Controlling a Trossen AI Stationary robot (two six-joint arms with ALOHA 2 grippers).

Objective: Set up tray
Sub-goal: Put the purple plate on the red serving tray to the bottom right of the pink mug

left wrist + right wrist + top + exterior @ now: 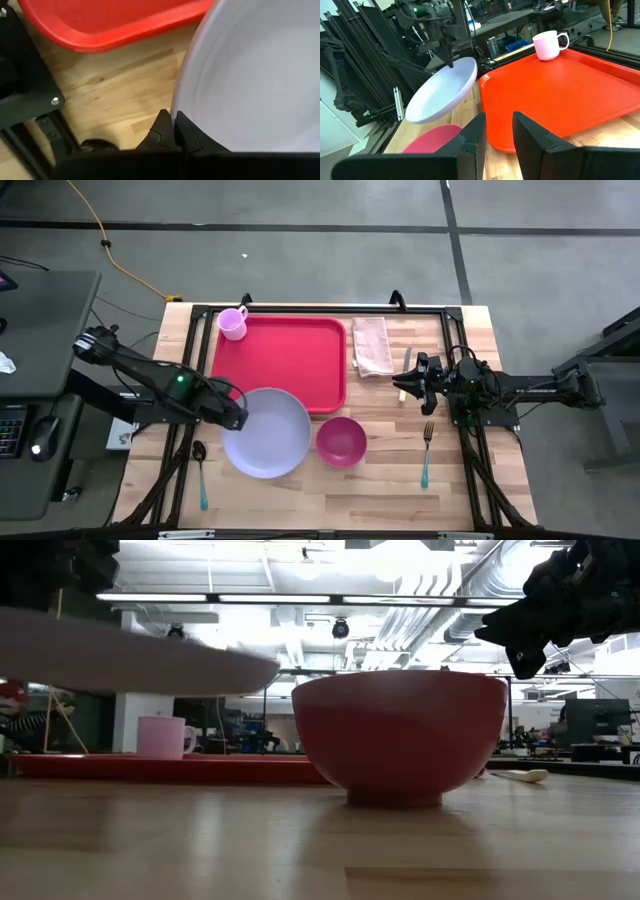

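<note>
The red tray (285,365) lies flat on the table's middle, toward the far side, and also shows in the right wrist view (570,90). A pink mug (232,323) stands at its far left corner. My left gripper (237,418) is shut on the lavender plate (268,434), which hangs in the air near the tray's near left corner. In the low view the plate (130,660) is well above the tabletop. My right gripper (410,382) is open in the air to the right of the tray, touching nothing. Its fingers (470,137) point toward the tray. My left gripper (172,131) pinches the plate's rim (176,107) between its two fingers, on the plate's left side. In the right wrist view its fingers (449,56) come at the rim from above, slanting in from the table's left. The plate (445,90) is lifted clear and tilted.
A magenta bowl (341,441) stands right of the plate, near the tray's near right corner. A folded napkin (372,345) and a cream-handled knife (405,370) lie right of the tray. A fork (427,450) lies nearer on the right and a spoon (200,470) near the left.
</note>
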